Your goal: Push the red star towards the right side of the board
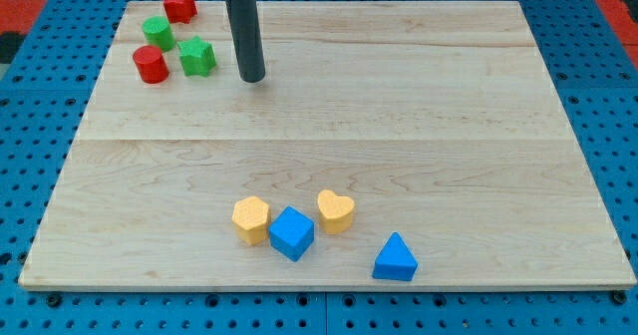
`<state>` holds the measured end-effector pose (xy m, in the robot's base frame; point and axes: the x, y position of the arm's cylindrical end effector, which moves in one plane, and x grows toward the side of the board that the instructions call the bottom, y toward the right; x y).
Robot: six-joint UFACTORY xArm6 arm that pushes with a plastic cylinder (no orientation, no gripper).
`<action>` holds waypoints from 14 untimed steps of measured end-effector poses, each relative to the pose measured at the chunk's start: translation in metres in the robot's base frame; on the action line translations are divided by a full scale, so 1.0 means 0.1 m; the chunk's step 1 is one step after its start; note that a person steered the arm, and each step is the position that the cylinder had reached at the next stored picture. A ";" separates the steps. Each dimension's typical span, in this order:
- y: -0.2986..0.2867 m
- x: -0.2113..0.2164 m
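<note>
Only one camera view here, so here goes. The red star (179,4) sits up at the view's top left corner of the wooden surface (419,126), just above a green block (158,31). Another red block (152,65), looks like a cylinder, and a green star (197,57) are right below them.

My tip (252,79) is down on the surface just right of the green star, below and right of the red star. There's no claw on this rig, just the rod, so nothing's open or clenched.

The star looks like a small, light, hard block that should slide easily but probably spins if hit off-centre. I'd push on its left face, dead centre.

No labels or writing that I can read.
</note>
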<state>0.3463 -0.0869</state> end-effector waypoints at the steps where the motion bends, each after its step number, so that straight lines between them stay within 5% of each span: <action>1: -0.03 0.48; 4: -1.71 0.22; 5: -1.82 0.22; 7: -1.93 0.11; 11: -1.45 -1.48; 14: -0.90 -1.55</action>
<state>0.1912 -0.1770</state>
